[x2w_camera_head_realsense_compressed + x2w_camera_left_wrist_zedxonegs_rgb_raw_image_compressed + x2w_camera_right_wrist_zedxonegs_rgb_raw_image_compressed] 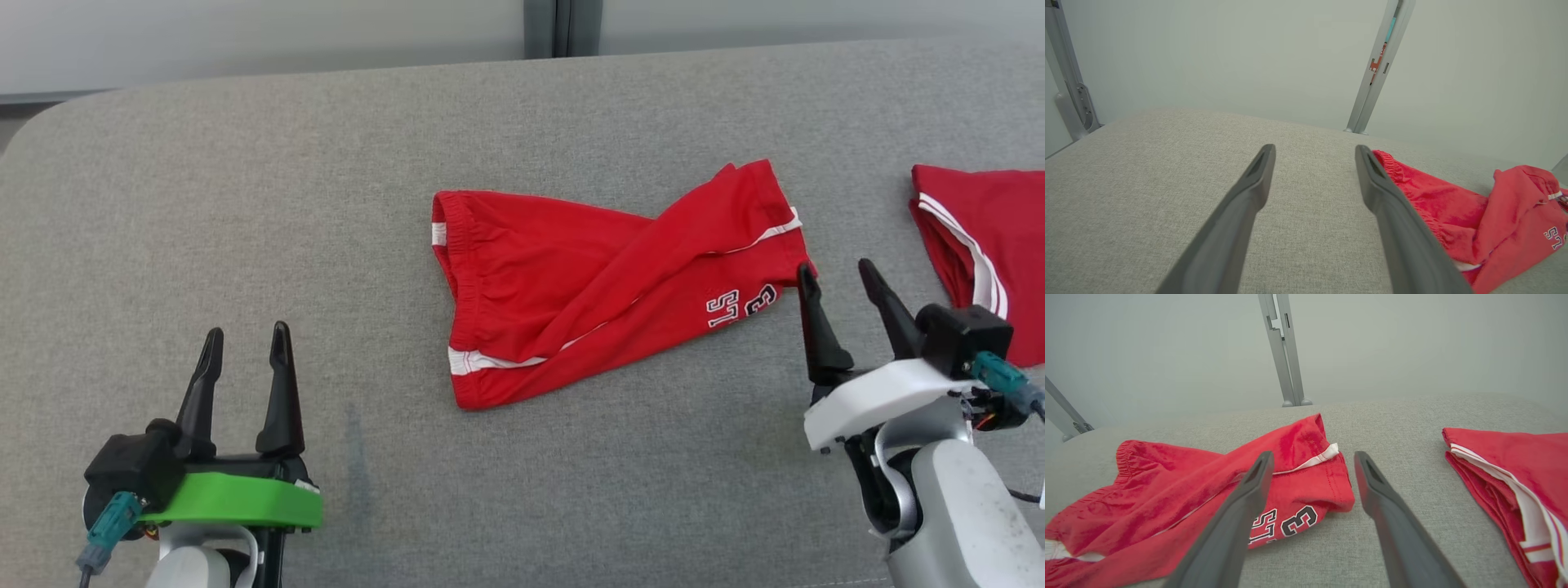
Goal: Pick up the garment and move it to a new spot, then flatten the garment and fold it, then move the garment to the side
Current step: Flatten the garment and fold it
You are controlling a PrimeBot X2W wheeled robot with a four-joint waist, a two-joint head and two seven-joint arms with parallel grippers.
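Lower left: left claw (246,330), fingers spread wide and empty, above the bare grey fabric-topped desk (163,163), well apart from the cloth. Centre: red athletic shorts (571,278) lying on the desk, gathered elastic waistband to the left, leg hems to the right, white side stripes, dark-outlined white lettering near the lower hem; one leg twisted diagonally over the other, not yet flat. Probably light, soft and limp: apt to sag and bunch when lifted, no risk of breakage; best taken by a pinch at the waistband corners or hem corners, one corner per claw. Right: right claw (836,267), fingers likewise spread, gripping nothing, left tip just beside the hem corner. Far right: second red garment (980,237), folded, white-striped.
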